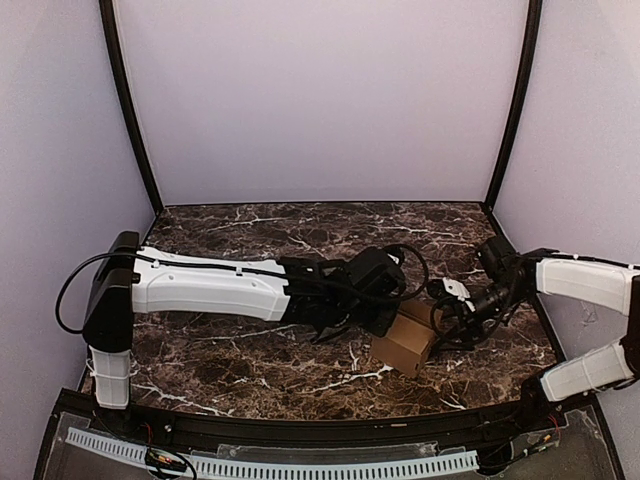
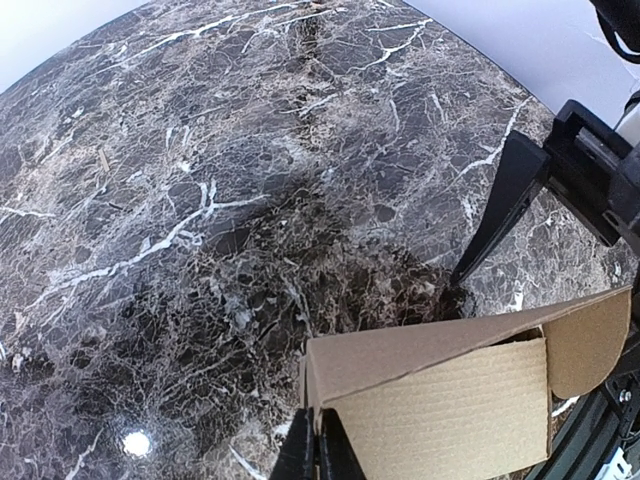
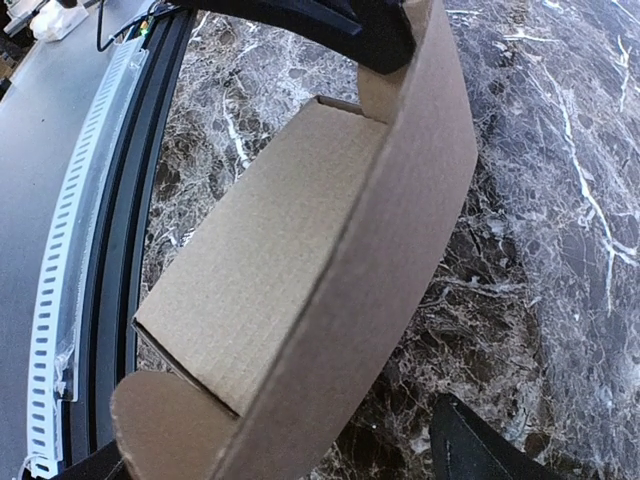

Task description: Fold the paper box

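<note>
Cardboard of the paper box [image 1: 405, 345] is pinched at one wall edge by the left gripper [image 2: 315, 445], fingers pressed together. Spread wide, the right gripper [image 1: 450, 310] has the curved wall between its fingers; it should push the rounded tab [image 3: 150, 420] inward against that anchoring pinch.

It was a lab test booth: plain lilac walls [image 1: 320, 100] and black poles [image 1: 128, 110] rising at the back corners enclosed a marble-look tabletop [image 1: 250, 230], two robot arms [image 1: 200, 285] mounted at its lower edge.
</note>
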